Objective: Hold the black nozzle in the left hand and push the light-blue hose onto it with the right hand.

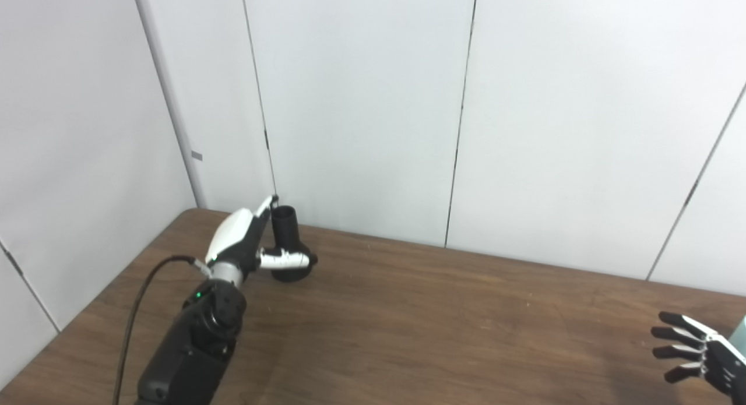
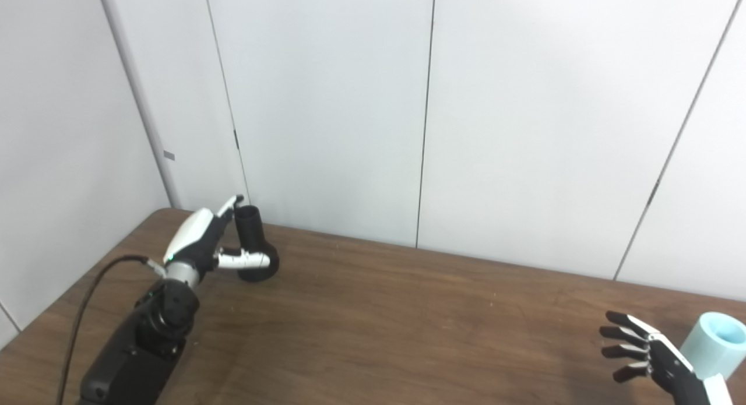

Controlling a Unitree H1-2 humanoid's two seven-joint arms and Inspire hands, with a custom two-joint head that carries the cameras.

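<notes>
The black nozzle (image 1: 285, 225) stands upright on its flared base at the back left of the brown table (image 1: 443, 323). My left hand (image 1: 243, 240) is right against it. The fingers stretch up along the nozzle's left side and the thumb lies across the front of the base; the hand is not closed on it. The light-blue hose (image 2: 714, 342), a short open-ended tube, stands at the table's far right. My right hand (image 2: 646, 351) hovers just left of the hose with its fingers spread, holding nothing. In the left eye view only a sliver of the hose (image 1: 741, 335) shows.
Pale wall panels (image 1: 361, 102) rise directly behind the table's back edge, close to the nozzle. A black cable (image 1: 135, 312) loops from the left wrist down along the forearm. Bare brown tabletop lies between the two hands.
</notes>
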